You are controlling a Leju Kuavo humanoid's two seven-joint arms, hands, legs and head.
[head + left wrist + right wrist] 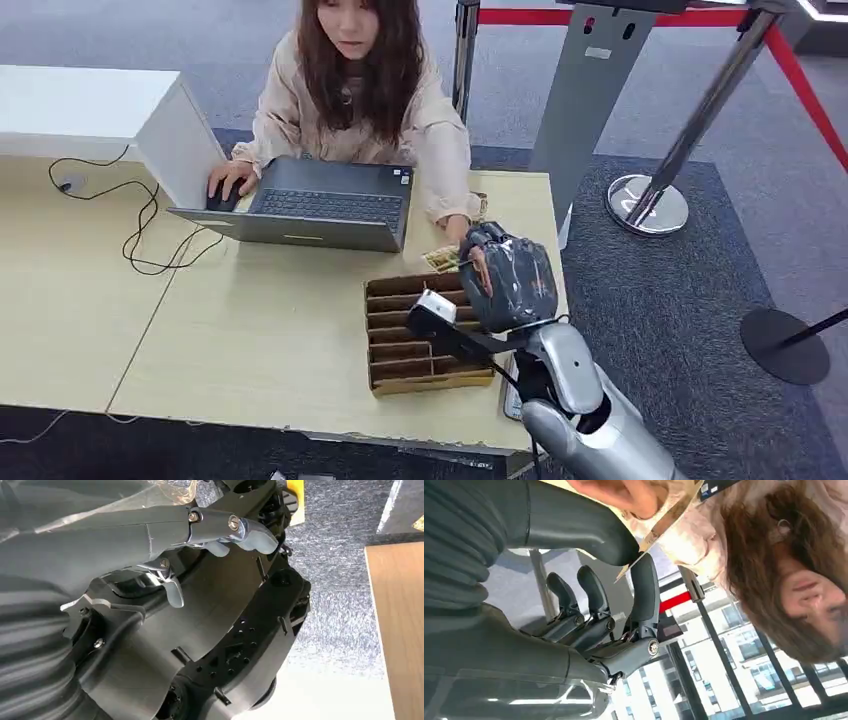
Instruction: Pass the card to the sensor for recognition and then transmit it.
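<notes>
At the table's far side, a seated person is working on a grey laptop point(320, 205). Beside the brown slotted cardboard tray point(415, 335), the robot's right hand point(510, 280) is pinching a pale thin card point(664, 520), which the person's hand point(624, 495) is near: judging by this, the handover is under way and release remains. The left hand is open and empty.

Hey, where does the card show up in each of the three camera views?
Head view: the card is held in the right robot hand, at that hand's left side, with the person's hand near it.
Right wrist view: the card is pinched between the thumb and a finger, the person's hand beyond it.
Left wrist view: not in it.
Shared landmark: the person's hand near the card.
</notes>
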